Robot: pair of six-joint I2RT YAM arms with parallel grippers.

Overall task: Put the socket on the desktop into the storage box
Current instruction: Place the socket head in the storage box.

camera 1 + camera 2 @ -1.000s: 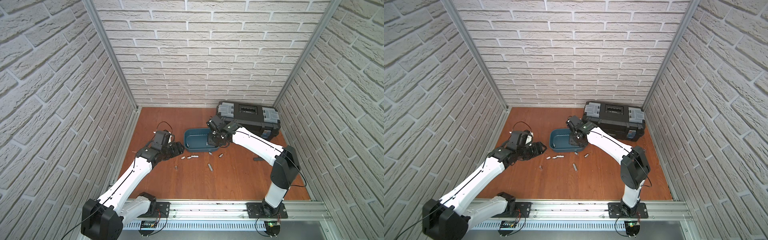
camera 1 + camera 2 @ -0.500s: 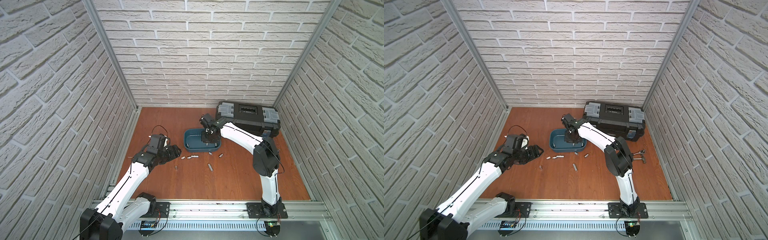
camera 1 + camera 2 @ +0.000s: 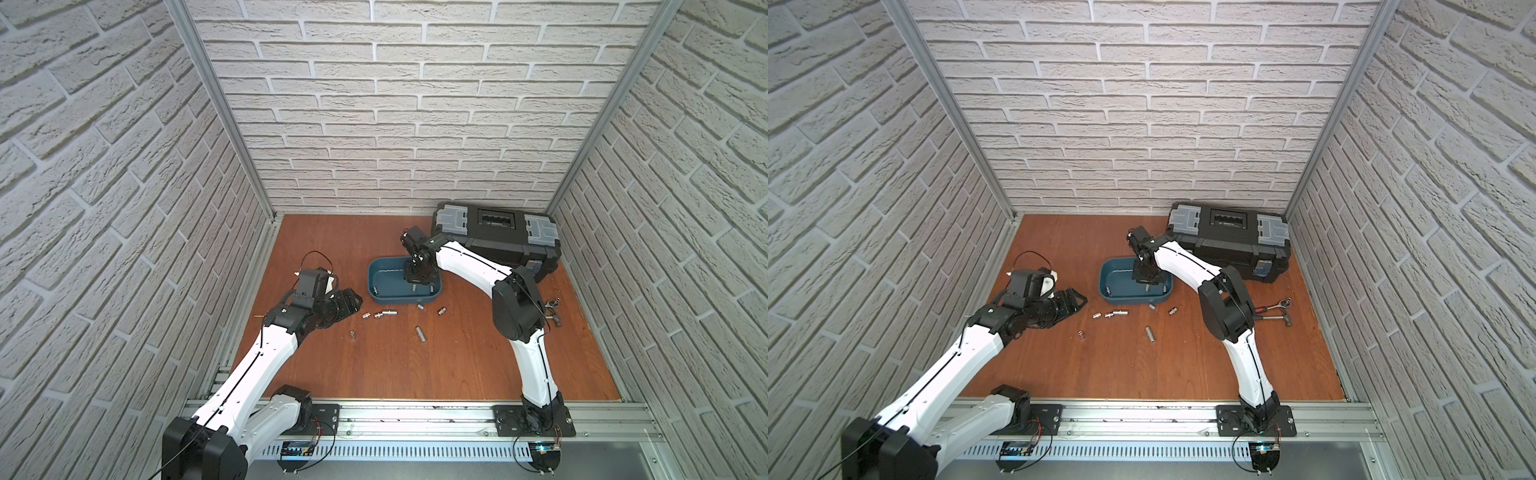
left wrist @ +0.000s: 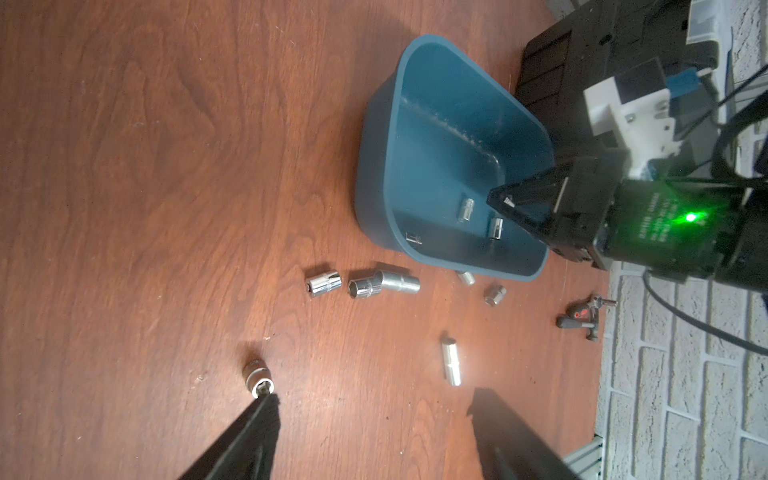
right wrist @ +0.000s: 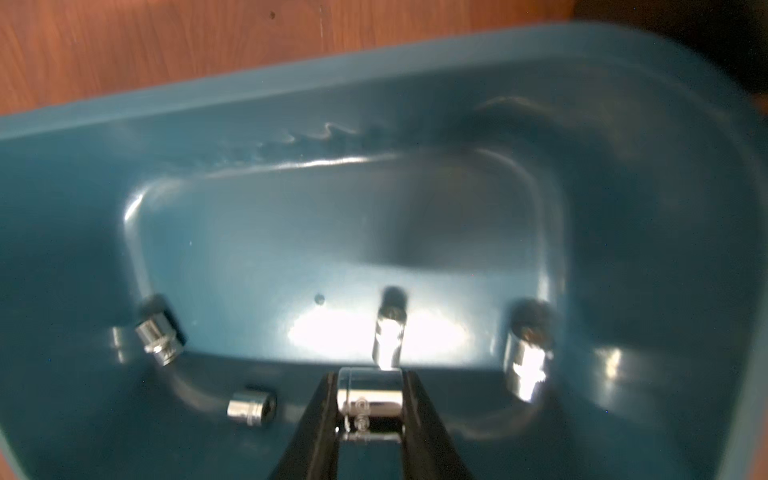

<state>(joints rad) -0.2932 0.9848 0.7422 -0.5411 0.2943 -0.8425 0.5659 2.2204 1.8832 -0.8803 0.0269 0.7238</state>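
Your right fingers [image 5: 424, 424] are clamped on a chrome socket [image 5: 370, 395] and hold it low inside the box [image 5: 291, 91], close to its near wall. Four boxed sockets [image 5: 251, 409] already lie on the box floor, all along that same near side. In both top views the box sits on the desk [image 3: 415, 374] toward the far middle, just left of the black toolbox [image 3: 494, 237]. A scatter of loose sockets [image 3: 379, 314] lies on the desk just near of the box, and two of them touch end to end. Your left fingers [image 4: 253, 440] are wide apart with nothing between them, well above the desk left of the box and pointing right toward that scatter. A lone socket [image 4: 259, 378] shows just past one fingertip in the left wrist view, and a top view puts it [image 3: 352, 334] on the desk nearer than the left fingers, apart from them.
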